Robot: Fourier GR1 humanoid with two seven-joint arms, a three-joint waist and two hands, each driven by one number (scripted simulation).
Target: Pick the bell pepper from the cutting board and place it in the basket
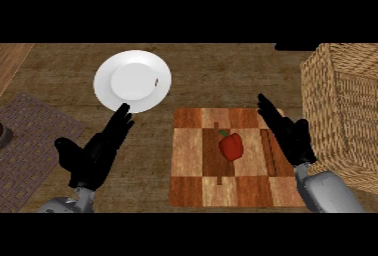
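A red bell pepper (231, 146) with a green stem lies near the middle of the checkered wooden cutting board (193, 185). A wicker basket (339, 110) stands at the right edge of the view. My right hand (289, 132) hovers over the board's right edge, between the pepper and the basket, fingers straight and open, holding nothing. My left hand (96, 152) is left of the board, open with fingers pointing up toward the plate.
A white plate (133, 80) sits on the counter at the upper left. A dark woven mat (33, 145) covers the left side, with a dark object (4, 136) at its left edge.
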